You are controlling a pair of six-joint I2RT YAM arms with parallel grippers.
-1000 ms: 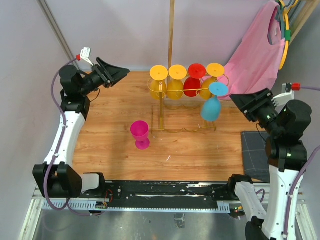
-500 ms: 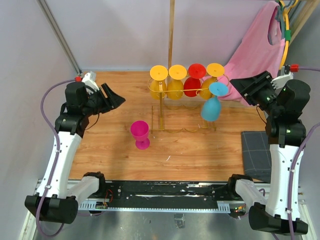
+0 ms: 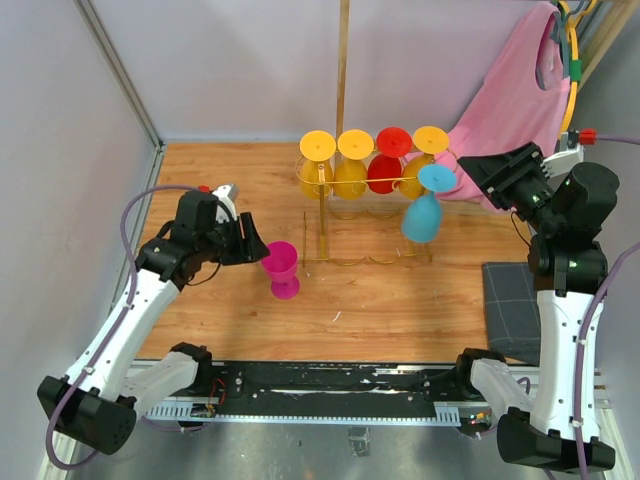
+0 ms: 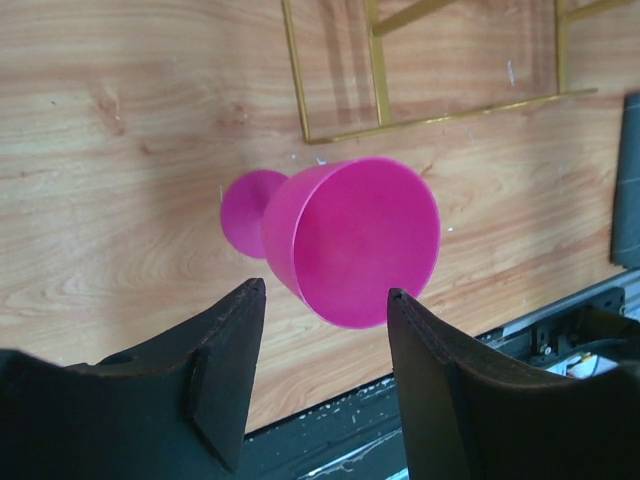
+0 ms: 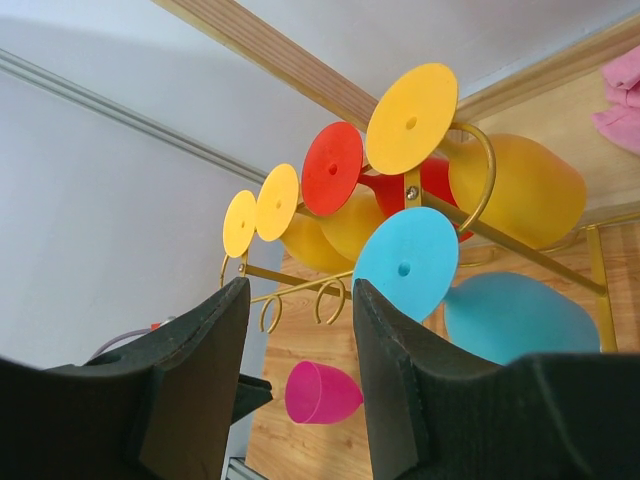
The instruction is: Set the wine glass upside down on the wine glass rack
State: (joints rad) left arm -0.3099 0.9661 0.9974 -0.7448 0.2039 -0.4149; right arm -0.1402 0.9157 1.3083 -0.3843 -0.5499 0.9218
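Note:
A pink wine glass [image 3: 280,268] stands upright on the wooden table, left of the gold wine glass rack [image 3: 322,225]. My left gripper [image 3: 250,246] is open just left of it. In the left wrist view the fingertips [image 4: 325,292] flank the near side of the pink glass's bowl [image 4: 352,240] without touching. The rack carries yellow and red glasses upside down and a blue glass [image 3: 422,215] at its front right. My right gripper [image 3: 482,176] hangs open and empty, raised to the right of the rack. In the right wrist view that gripper [image 5: 300,285] looks at the rack rail [image 5: 265,272] and the pink glass [image 5: 320,393].
A tall wooden pole [image 3: 343,60] rises behind the rack. A pink cloth [image 3: 505,110] hangs at the back right beside coloured hoops [image 3: 570,70]. A dark grey mat [image 3: 505,295] lies at the right table edge. Walls close in the left and back.
My left arm has swung down from the back left corner to the pink glass, its jaws narrowing slightly. The right arm rose earlier and is now still.

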